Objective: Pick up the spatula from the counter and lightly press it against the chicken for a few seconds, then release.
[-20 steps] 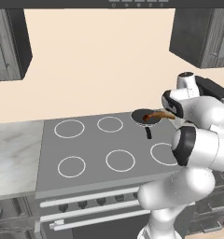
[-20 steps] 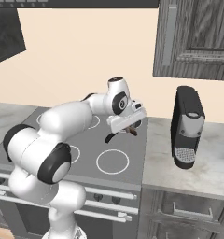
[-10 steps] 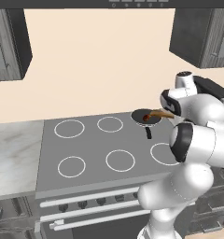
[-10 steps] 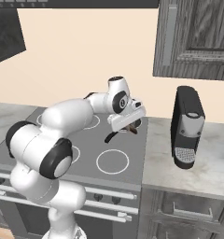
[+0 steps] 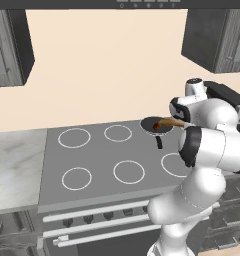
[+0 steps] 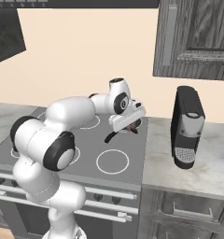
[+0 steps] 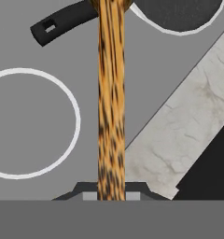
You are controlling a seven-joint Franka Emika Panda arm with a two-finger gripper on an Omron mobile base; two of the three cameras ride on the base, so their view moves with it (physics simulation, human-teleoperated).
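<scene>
Grey cooktop [image 5: 97,150] with white burner rings lies under the arm. It is set into a kitchen run with pale marble counter [image 6: 202,168] alongside and dark cupboards [image 5: 212,35] above.

Over the cooktop's far right corner the gripper [image 7: 111,192] is clenched on the spatula [image 7: 110,102]. In the hand view the mottled wooden shaft rises straight out from between the two dark fingertips [image 7: 69,195], which sit close against its sides. In the right base view the gripper hangs low over the back right burner, and the brown shaft slants out beneath it.

The spatula's far end reaches into a small black pan [image 5: 151,121] that sits on that burner. A red-brown piece of chicken [image 5: 156,127] lies in the pan. In the left base view the spatula's tip meets the chicken, though I cannot tell whether it bears down on the meat.

The pan's black handle [image 7: 62,23] juts toward the front of the stove. In the hand view it lies to the left of the spatula and has a small hole near its end. Below it on that same side is a white burner ring [image 7: 74,121], bare inside.

On the spatula's other side the marble counter begins just past the cooktop's edge. A black coffee machine [image 6: 187,126] stands on it, well apart from the pan.
</scene>
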